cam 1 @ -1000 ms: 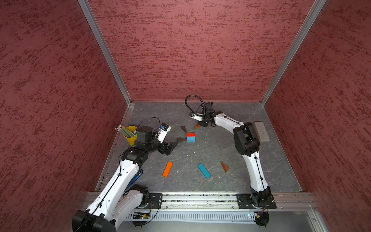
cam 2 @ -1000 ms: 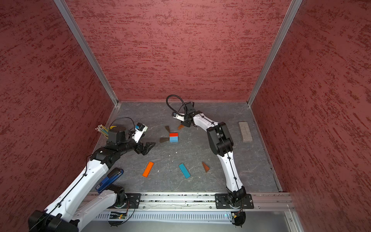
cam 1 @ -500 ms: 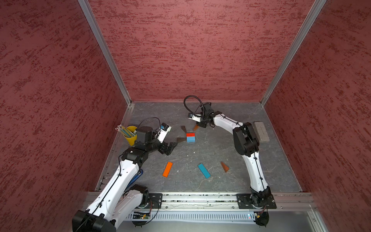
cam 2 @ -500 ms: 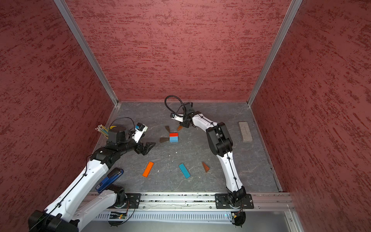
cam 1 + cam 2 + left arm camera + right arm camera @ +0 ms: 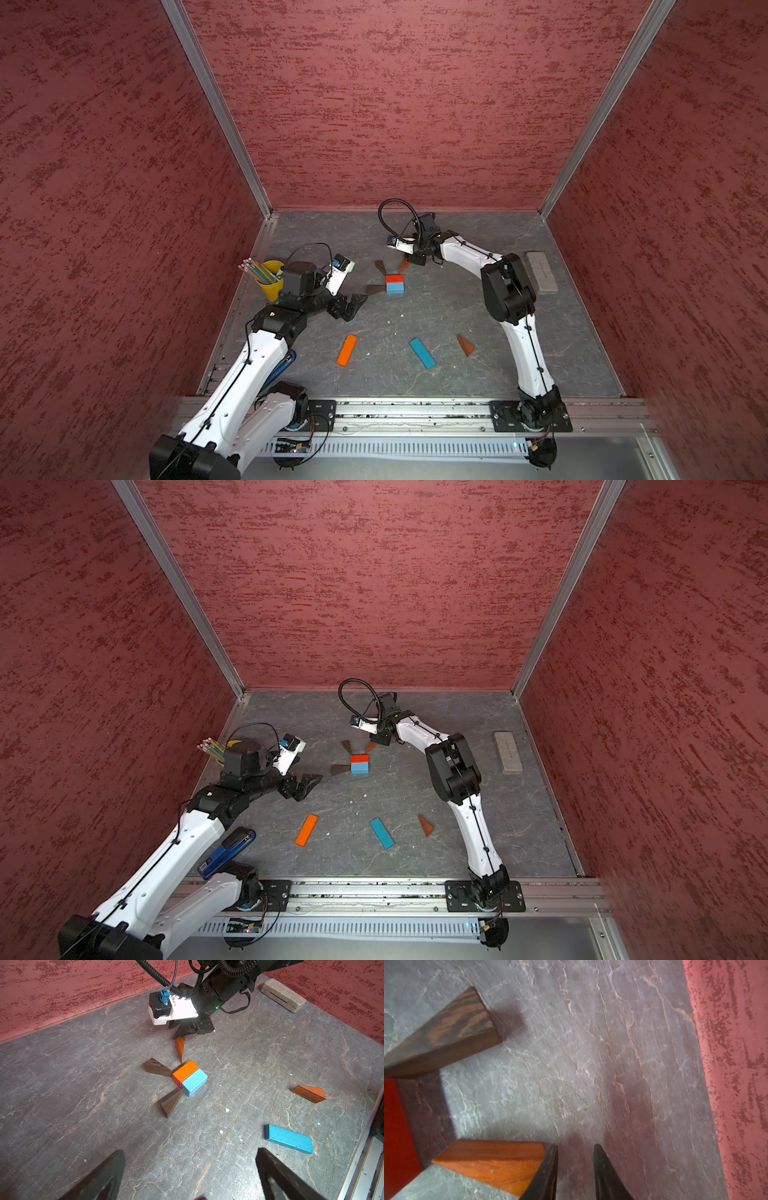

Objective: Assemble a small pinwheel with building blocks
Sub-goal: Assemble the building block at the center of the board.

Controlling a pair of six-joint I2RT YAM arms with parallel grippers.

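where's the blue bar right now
In both top views the blue bar lies flat toward the front rail, between the orange bar on its left and a loose wedge on its right, touching neither; the cube sits farther back.

Right claw (image 5: 410, 263) beside orange wedge (image 5: 404, 265) near cube (image 5: 394, 284)

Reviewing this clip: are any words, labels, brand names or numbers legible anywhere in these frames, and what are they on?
No text reads clearly anywhere.
Small white print on the right arm's black wrist housing: too blurred to read.
Faint embossed mark on top of the grey block: unreadable.
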